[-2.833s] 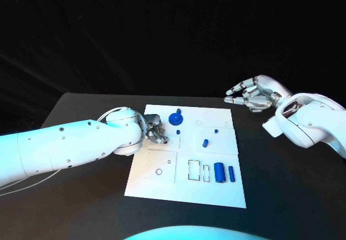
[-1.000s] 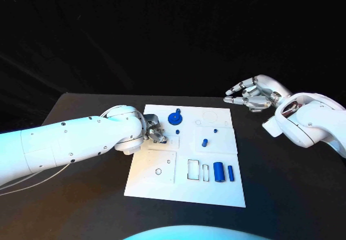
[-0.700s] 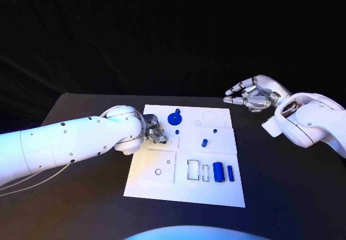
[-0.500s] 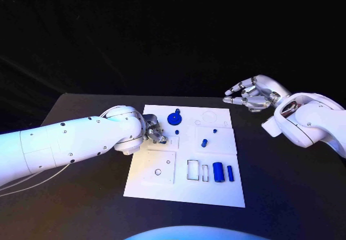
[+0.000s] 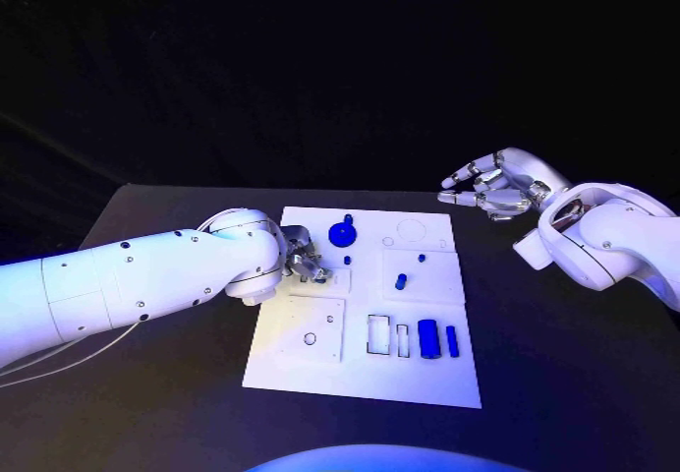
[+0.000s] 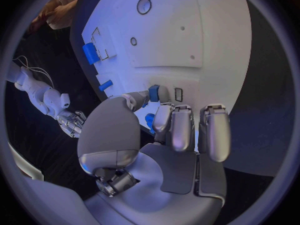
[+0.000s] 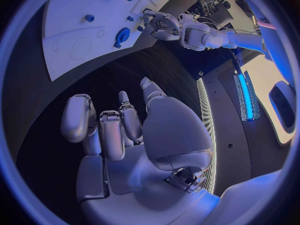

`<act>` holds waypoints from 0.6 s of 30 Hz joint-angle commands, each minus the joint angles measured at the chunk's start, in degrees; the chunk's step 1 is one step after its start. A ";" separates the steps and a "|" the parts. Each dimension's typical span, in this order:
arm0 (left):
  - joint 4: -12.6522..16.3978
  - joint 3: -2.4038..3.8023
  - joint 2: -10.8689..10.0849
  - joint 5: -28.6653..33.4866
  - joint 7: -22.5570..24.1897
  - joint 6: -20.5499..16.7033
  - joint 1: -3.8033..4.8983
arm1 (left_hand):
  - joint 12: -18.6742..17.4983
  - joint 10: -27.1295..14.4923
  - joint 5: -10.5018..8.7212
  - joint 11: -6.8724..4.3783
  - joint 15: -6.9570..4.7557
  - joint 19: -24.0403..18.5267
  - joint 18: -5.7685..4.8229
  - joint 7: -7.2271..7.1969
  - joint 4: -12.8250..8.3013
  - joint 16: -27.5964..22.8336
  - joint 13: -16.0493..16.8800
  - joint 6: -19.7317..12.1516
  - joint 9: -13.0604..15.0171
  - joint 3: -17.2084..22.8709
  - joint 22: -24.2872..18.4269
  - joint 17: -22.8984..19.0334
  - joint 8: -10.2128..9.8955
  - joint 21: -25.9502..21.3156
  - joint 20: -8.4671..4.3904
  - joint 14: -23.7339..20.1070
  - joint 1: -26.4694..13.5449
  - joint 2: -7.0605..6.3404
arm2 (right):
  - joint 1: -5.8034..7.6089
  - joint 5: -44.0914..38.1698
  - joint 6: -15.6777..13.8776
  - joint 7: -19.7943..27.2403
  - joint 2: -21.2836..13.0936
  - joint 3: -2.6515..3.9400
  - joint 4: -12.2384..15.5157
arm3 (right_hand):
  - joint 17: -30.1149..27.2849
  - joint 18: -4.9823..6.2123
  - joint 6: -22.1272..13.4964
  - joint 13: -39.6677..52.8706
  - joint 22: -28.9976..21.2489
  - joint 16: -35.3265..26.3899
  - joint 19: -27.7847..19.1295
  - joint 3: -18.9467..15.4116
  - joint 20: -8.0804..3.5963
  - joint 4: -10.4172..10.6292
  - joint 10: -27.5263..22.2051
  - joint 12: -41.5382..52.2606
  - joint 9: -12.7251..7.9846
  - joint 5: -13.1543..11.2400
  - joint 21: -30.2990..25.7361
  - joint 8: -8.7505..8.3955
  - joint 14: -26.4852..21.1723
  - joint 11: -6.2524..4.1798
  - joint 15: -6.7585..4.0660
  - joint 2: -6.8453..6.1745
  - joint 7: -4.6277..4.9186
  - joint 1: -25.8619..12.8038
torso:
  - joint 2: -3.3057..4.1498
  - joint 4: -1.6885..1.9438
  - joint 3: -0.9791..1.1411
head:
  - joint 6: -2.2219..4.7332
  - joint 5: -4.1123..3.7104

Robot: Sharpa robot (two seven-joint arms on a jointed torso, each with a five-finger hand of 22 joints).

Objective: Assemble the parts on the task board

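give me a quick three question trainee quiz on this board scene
1. True or false: the right hand rests on the board.
2. Which hand pinches a small blue part in its fingers? A) left hand B) right hand C) neither
3. Fill in: the two blue cylinders lie side by side near the board's ____ edge, nearest the robot.

Key: 1 false, it hovers off the board over the black table; 2 A; 3 front.
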 commanded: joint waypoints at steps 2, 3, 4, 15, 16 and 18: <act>0.03 -0.38 0.31 1.09 -1.26 1.97 -0.48 | 0.41 -0.06 -0.06 -0.22 -0.46 1.40 -0.38 -0.10 0.63 -0.20 0.10 0.59 0.06 -1.53 4.15 0.21 -0.44 0.19 -0.39 2.43 -0.65 0.19 | -0.01 -0.46 0.16 0.00 -0.03 0.04 0.09 | 6.69 0.40 -0.38 0.81 -0.07 -0.33 -0.44 -0.05 -0.15 0.20 -0.43 -0.24 0.10 0.28 -0.29 0.40 3.95 -0.15 -0.42 0.11 -0.09 -0.41 | -0.02 0.00 -0.01 | -0.03 -0.03; 0.01 -0.38 0.32 1.10 -1.27 1.97 -0.48 | 0.43 -0.05 -0.06 -0.22 -0.47 1.40 -0.37 -0.10 0.75 -0.19 0.12 0.62 0.05 -1.79 4.14 0.22 -0.47 0.18 -0.39 2.43 -0.64 0.24 | -0.01 -0.46 0.16 0.01 -0.04 0.04 0.09 | 6.69 0.40 -0.38 0.81 -0.07 -0.33 -0.44 -0.05 -0.15 0.20 -0.43 -0.24 0.10 0.28 -0.29 0.40 3.95 -0.15 -0.42 0.11 -0.09 -0.41 | -0.03 0.01 -0.02 | -0.05 -0.05; 0.00 -0.38 0.32 1.11 -1.28 1.98 -0.48 | 0.43 -0.05 -0.06 -0.22 -0.47 1.40 -0.37 -0.10 0.80 -0.19 0.12 0.63 0.05 -1.90 4.14 0.23 -0.48 0.19 -0.39 2.43 -0.63 0.26 | -0.01 -0.46 0.15 0.01 -0.04 0.04 0.09 | 6.69 0.40 -0.38 0.81 -0.07 -0.33 -0.44 -0.05 -0.15 0.20 -0.43 -0.24 0.10 0.28 -0.29 0.40 3.95 -0.15 -0.42 0.11 -0.09 -0.41 | -0.03 0.01 -0.02 | -0.05 -0.05; -0.17 -0.38 0.38 1.28 -1.44 2.07 -0.48 | 0.48 -0.04 -0.02 -0.21 -0.46 1.44 -0.39 -0.09 1.50 -0.19 0.18 0.78 -0.04 -3.37 4.24 0.25 -0.69 0.21 -0.39 2.44 -0.69 0.74 | -0.01 -0.46 0.14 0.07 -0.03 0.04 0.08 | 6.69 0.40 -0.40 0.80 -0.07 -0.34 -0.44 -0.14 -0.15 0.26 -0.44 -0.24 0.10 0.27 -0.30 0.44 3.95 -0.16 -0.42 0.08 -0.10 -0.46 | 0.00 0.03 -0.05 | 0.00 -0.13; -0.18 -0.38 0.38 1.30 -1.46 2.10 -0.48 | 0.49 -0.04 -0.02 -0.20 -0.45 1.44 -0.39 -0.08 1.56 -0.20 0.18 0.80 -0.05 -3.57 4.25 0.25 -0.71 0.21 -0.39 2.44 -0.75 0.76 | -0.01 -0.46 0.14 0.07 -0.03 0.04 0.09 | 6.69 0.40 -0.40 0.80 -0.07 -0.34 -0.44 -0.14 -0.15 0.26 -0.44 -0.24 0.10 0.27 -0.30 0.44 3.95 -0.16 -0.42 0.08 -0.10 -0.46 | 0.00 0.02 -0.05 | 0.00 -0.12; -0.18 -0.37 0.37 1.35 -1.50 2.11 -0.48 | 0.48 -0.05 -0.03 -0.19 -0.45 1.45 -0.39 -0.06 1.65 -0.20 0.17 0.84 -0.07 -4.00 4.25 0.25 -0.77 0.21 -0.38 2.44 -0.90 0.85 | -0.01 -0.46 0.14 0.08 -0.05 0.04 0.11 | 6.69 0.40 -0.40 0.80 -0.07 -0.34 -0.44 -0.14 -0.15 0.26 -0.44 -0.24 0.10 0.27 -0.30 0.44 3.95 -0.16 -0.42 0.08 -0.10 -0.46 | 0.00 0.02 -0.04 | 0.00 -0.12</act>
